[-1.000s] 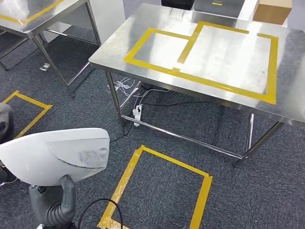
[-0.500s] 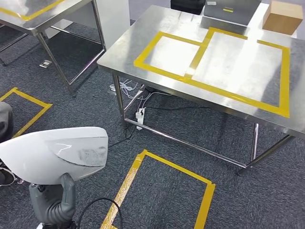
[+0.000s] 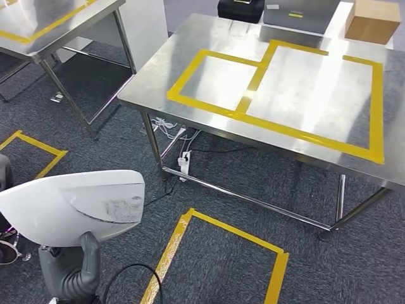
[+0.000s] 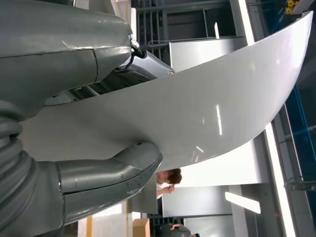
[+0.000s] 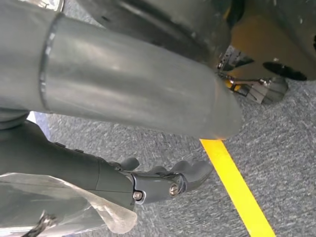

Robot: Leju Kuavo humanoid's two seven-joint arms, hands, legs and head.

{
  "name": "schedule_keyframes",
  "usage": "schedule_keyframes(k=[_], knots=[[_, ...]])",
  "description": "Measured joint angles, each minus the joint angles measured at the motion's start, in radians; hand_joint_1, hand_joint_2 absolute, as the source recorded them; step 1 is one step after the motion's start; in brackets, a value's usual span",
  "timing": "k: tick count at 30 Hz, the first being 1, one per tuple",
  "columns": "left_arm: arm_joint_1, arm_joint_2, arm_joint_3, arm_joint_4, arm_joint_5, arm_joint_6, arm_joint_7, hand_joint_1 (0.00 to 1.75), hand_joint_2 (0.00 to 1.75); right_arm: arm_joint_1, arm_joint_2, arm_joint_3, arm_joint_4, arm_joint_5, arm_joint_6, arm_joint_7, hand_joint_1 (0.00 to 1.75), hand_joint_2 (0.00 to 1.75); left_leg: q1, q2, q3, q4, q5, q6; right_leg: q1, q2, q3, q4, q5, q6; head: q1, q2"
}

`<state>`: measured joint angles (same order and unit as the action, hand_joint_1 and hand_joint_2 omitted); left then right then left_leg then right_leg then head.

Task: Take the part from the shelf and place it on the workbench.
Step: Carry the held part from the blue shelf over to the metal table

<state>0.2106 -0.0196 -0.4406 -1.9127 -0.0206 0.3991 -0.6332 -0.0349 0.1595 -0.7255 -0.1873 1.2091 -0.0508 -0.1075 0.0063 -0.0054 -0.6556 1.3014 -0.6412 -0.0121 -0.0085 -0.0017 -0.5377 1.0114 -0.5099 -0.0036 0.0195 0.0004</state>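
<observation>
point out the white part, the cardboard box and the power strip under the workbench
white part (image 3: 71, 206), head view, middle of its curved top face
cardboard box (image 3: 373, 20), head view, its top face
power strip (image 3: 183, 162), head view, its white body on the carpet

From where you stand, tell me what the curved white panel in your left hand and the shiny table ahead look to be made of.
The curved white panel looks like glossy moulded plastic or painted composite: smooth, with sharp light streaks and a scuffed grey patch. The shiny table looks like brushed stainless steel: silvery, blurred reflections, matching metal legs. The left hand grips the panel from below.
</observation>
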Motion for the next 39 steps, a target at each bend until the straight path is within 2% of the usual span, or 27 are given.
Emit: schedule_keyframes(k=[1, 2, 3, 5, 6, 7, 10, 12, 14, 15, 16, 17, 18, 19, 21, 23, 25, 27, 29, 30, 31, 32, 34, 35, 36, 38, 39], knots=[[0.0, 0.0, 0.0, 0.0, 0.0, 0.0, 0.0, 1.75, 1.75, 0.001, 0.0, -0.001, 0.0, 0.0, 0.0, -0.001, 0.0, 0.0, 0.001, 0.0, -0.008, -0.013, 0.016, -0.002, 0.0, 0.001, 0.01, 0.0, -0.008, 0.001, 0.0, 0.0], [0.0, 0.001, 0.0, 0.0, 0.0, 0.0, 0.0, 1.75, 1.75, 0.001, 0.0, -0.002, 0.0, 0.0, 0.001, -0.001, 0.0, 0.0, 0.002, 0.0, -0.002, -0.057, 0.056, -0.002, -0.001, 0.002, 0.021, 0.0, -0.016, 0.003, 0.0, 0.0], [0.0, 0.001, 0.0, 0.0, 0.0, 0.0, 0.0, 1.75, 1.75, 0.001, 0.0, -0.003, 0.0, 0.0, 0.001, -0.002, 0.0, 0.0, 0.003, 0.001, 0.013, -0.121, 0.109, 0.0, -0.001, 0.002, 0.029, -0.001, -0.024, 0.006, 0.0, 0.0], [0.0, 0.002, 0.0, 0.001, 0.0, -0.001, 0.0, 1.75, 1.75, 0.0, 0.001, -0.003, 0.0, 0.001, 0.001, -0.004, 0.0, 0.0, -0.002, 0.003, 0.036, -0.217, 0.159, 0.007, 0.0, 0.002, 0.043, 0.0, -0.039, 0.018, -0.003, 0.0], [0.0, 0.002, 0.0, 0.001, 0.0, -0.001, 0.0, 1.75, 1.75, -0.001, 0.001, -0.004, 0.0, 0.001, 0.001, -0.004, 0.0, 0.0, -0.004, 0.003, 0.041, -0.242, 0.165, 0.013, 0.001, 0.002, 0.044, -0.002, -0.044, 0.025, -0.004, 0.0], [0.0, 0.002, 0.0, 0.002, 0.0, -0.002, 0.0, 1.75, 1.75, -0.002, 0.001, -0.004, 0.0, 0.001, 0.001, -0.005, 0.0, 0.0, -0.007, 0.003, 0.041, -0.25, 0.158, 0.021, 0.001, 0.001, 0.049, -0.001, -0.045, 0.033, -0.005, 0.0], [0.0, 0.001, 0.001, 0.002, 0.0, -0.002, 0.0, 1.75, 1.75, -0.004, 0.0, -0.008, 0.0, -0.008, 0.001, -0.004, 0.0, 0.0, -0.003, 0.0, 0.062, -0.264, 0.162, 0.043, 0.001, 0.0, 0.049, 0.022, -0.056, 0.05, -0.003, 0.0], [0.0, 0.0, 0.001, 0.002, 0.0, -0.001, 0.0, 1.75, 1.75, -0.008, 0.0, -0.012, 0.0, -0.017, 0.001, -0.003, 0.0, 0.0, -0.002, 0.001, 0.076, -0.266, 0.154, 0.052, -0.001, 0.001, -0.003, 0.11, -0.098, 0.056, 0.003, 0.0], [0.001, -0.001, 0.001, 0.002, 0.0, 0.0, 0.0, 1.75, 1.75, -0.009, 0.0, -0.017, 0.0, -0.024, 0.001, -0.001, 0.0, 0.0, -0.005, 0.001, 0.082, -0.266, 0.145, 0.057, -0.001, 0.0, -0.089, 0.236, -0.142, 0.058, 0.007, 0.0], [0.001, -0.001, 0.001, 0.002, 0.0, 0.0, 0.0, 1.75, 1.75, -0.008, 0.0, -0.019, 0.0, -0.026, 0.001, 0.0, 0.0, 0.0, -0.007, 0.0, 0.087, -0.265, 0.139, 0.058, -0.001, 0.0, -0.121, 0.271, -0.144, 0.057, 0.007, 0.0], [0.001, -0.001, 0.001, 0.002, 0.0, 0.001, 0.0, 1.75, 1.75, -0.007, 0.0, -0.021, 0.0, -0.027, 0.002, 0.001, 0.0, 0.0, -0.01, -0.001, 0.095, -0.265, 0.133, 0.059, 0.0, 0.0, -0.137, 0.271, -0.125, 0.055, 0.008, 0.0], [0.002, -0.001, 0.001, 0.002, 0.0, 0.001, 0.0, 1.75, 1.75, -0.005, 0.0, -0.023, 0.0, -0.027, 0.002, 0.002, 0.0, 0.0, -0.012, -0.002, 0.105, -0.265, 0.125, 0.059, 0.001, 0.001, -0.134, 0.233, -0.084, 0.051, 0.008, 0.0], [0.002, -0.001, 0.001, 0.002, 0.0, 0.001, 0.0, 1.75, 1.75, -0.005, 0.0, -0.024, 0.0, -0.028, 0.002, 0.002, 0.0, 0.0, -0.014, -0.002, 0.117, -0.266, 0.117, 0.058, 0.003, 0.0, -0.118, 0.17, -0.034, 0.044, 0.008, 0.0], [0.001, -0.001, 0.001, 0.002, 0.0, 0.001, 0.0, 1.75, 1.75, -0.004, 0.0, -0.026, 0.0, -0.028, 0.002, 0.002, 0.0, 0.0, -0.015, -0.002, 0.127, -0.267, 0.11, 0.057, 0.006, 0.0, -0.1, 0.115, 0.0, 0.036, 0.006, 0.0], [0.001, -0.002, 0.001, 0.003, 0.0, 0.002, 0.0, 1.75, 1.75, -0.006, -0.001, -0.028, 0.0, -0.029, 0.001, 0.003, 0.0, 0.0, -0.014, -0.001, 0.135, -0.269, 0.099, 0.049, 0.015, -0.002, -0.078, 0.045, 0.005, 0.022, 0.002, 0.0], [0.001, -0.002, 0.001, 0.003, 0.0, 0.003, 0.001, 1.75, 1.75, -0.004, -0.002, -0.031, 0.0, -0.029, 0.002, 0.003, 0.0, 0.0, -0.013, -0.001, 0.143, -0.263, 0.098, 0.037, 0.017, -0.002, -0.065, 0.025, -0.002, 0.012, 0.001, 0.0], [0.001, -0.002, 0.001, 0.003, 0.0, 0.003, 0.0, 1.75, 1.75, -0.001, -0.002, -0.034, 0.0, -0.029, 0.002, 0.003, 0.0, 0.0, -0.014, 0.0, 0.15, -0.239, 0.096, 0.026, 0.01, -0.002, -0.035, 0.008, 0.014, 0.005, 0.0, 0.0], [-0.001, -0.001, 0.001, 0.002, 0.0, 0.003, 0.0, 1.75, 1.75, -0.004, -0.002, -0.036, 0.0, -0.029, 0.001, 0.003, 0.0, 0.0, -0.011, 0.0, 0.119, -0.169, 0.073, 0.016, 0.005, -0.002, -0.008, -0.004, 0.011, 0.0, -0.006, 0.0], [-0.001, -0.001, 0.001, 0.002, 0.0, 0.003, 0.0, 1.75, 1.75, -0.009, -0.002, -0.036, 0.0, -0.029, 0.002, 0.003, 0.0, 0.0, -0.005, 0.001, 0.049, -0.062, 0.027, 0.005, 0.004, 0.0, 0.003, -0.006, 0.003, -0.003, -0.01, 0.0], [0.0, 0.0, 0.002, 0.003, 0.0, 0.003, 0.0, 1.75, 1.75, -0.009, -0.002, -0.036, 0.0, -0.029, 0.002, 0.003, 0.0, 0.0, -0.003, 0.001, 0.017, -0.025, 0.011, 0.001, 0.004, 0.0, 0.009, -0.006, -0.003, -0.002, -0.01, 0.0], [0.001, 0.0, 0.002, 0.003, 0.0, 0.003, 0.0, 1.75, 1.75, -0.008, -0.002, -0.036, 0.0, -0.029, 0.002, 0.003, 0.0, 0.0, 0.0, 0.001, -0.003, -0.015, 0.013, -0.002, 0.004, 0.001, 0.016, -0.006, -0.01, -0.001, -0.009, 0.0], [0.002, 0.0, 0.002, 0.003, 0.0, 0.003, 0.0, 1.75, 1.75, -0.006, -0.002, -0.036, 0.0, -0.029, 0.002, 0.003, 0.0, 0.0, 0.002, 0.001, -0.006, -0.039, 0.04, -0.004, 0.003, 0.001, 0.026, -0.006, -0.018, 0.001, -0.009, 0.0], [0.002, 0.001, 0.002, 0.003, 0.0, 0.003, 0.0, 1.75, 1.75, -0.004, -0.001, -0.037, 0.0, -0.029, 0.002, 0.003, 0.0, 0.0, 0.004, 0.002, 0.02, -0.15, 0.13, -0.005, 0.0, 0.002, 0.049, -0.006, -0.035, 0.008, -0.009, 0.0], [0.001, 0.001, 0.002, 0.003, 0.0, 0.003, 0.0, 1.75, 1.75, -0.004, -0.001, -0.037, 0.0, -0.029, 0.002, 0.003, 0.0, 0.0, 0.003, 0.003, 0.032, -0.202, 0.152, -0.003, 0.0, 0.003, 0.056, -0.006, -0.043, 0.015, -0.012, 0.0], [0.002, 0.001, 0.001, 0.004, 0.0, 0.003, 0.0, 1.75, 1.75, -0.005, 0.0, -0.037, 0.0, -0.029, 0.002, 0.003, 0.0, 0.0, 0.0, 0.004, 0.04, -0.235, 0.162, 0.002, 0.001, 0.002, 0.057, -0.007, -0.051, 0.022, -0.013, 0.0], [0.003, 0.001, 0.002, 0.004, 0.0, 0.003, 0.0, 1.75, 1.75, -0.007, 0.0, -0.037, 0.0, -0.029, 0.002, 0.003, 0.0, 0.0, -0.004, 0.004, 0.043, -0.256, 0.149, 0.018, 0.002, 0.001, 0.065, -0.005, -0.054, 0.037, -0.015, 0.0], [0.004, 0.001, 0.002, 0.004, 0.0, 0.003, 0.0, 1.75, 1.75, -0.008, 0.0, -0.037, 0.0, -0.029, 0.002, 0.003, 0.0, 0.0, -0.004, 0.003, 0.049, -0.257, 0.154, 0.028, 0.001, 0.0, 0.07, -0.003, -0.056, 0.043, -0.013, 0.0]])
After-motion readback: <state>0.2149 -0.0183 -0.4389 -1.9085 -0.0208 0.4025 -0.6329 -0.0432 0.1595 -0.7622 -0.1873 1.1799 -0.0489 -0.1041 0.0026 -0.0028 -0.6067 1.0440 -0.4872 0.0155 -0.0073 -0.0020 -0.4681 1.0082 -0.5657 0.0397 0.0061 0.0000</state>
